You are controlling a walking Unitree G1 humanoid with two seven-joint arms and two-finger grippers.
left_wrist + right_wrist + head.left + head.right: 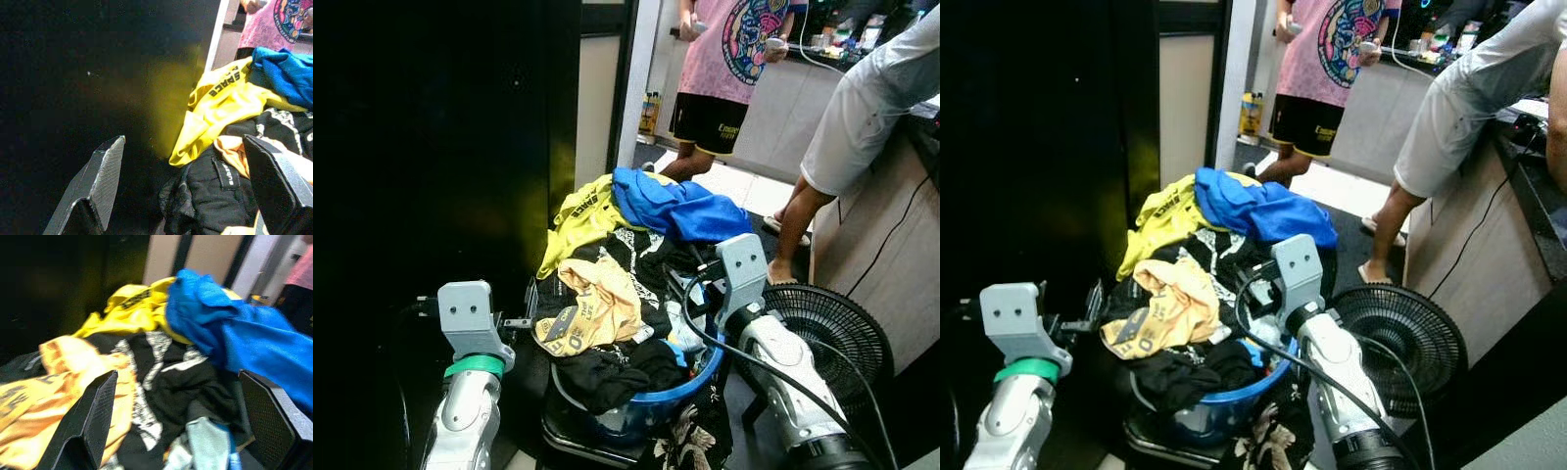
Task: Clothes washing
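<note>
While both claws hover open, laundry overflows the blue basin (690, 392).
Left claw (186, 191) and right claw (190, 426) flank the clothes pile (626, 284).

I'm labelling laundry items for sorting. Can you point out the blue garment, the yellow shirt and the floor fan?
blue garment (677, 208): left eye view, on its bunched middle folds.
yellow shirt (579, 221): left eye view, on its draped front.
floor fan (1400, 338): right eye view, on its round grille.

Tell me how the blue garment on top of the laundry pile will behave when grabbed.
The blue garment lies crumpled in soft folds, so it will probably sag and drape from the claw. It looks light. Its edge overlaps the yellow shirt, so lifting it might drag that along.
</note>
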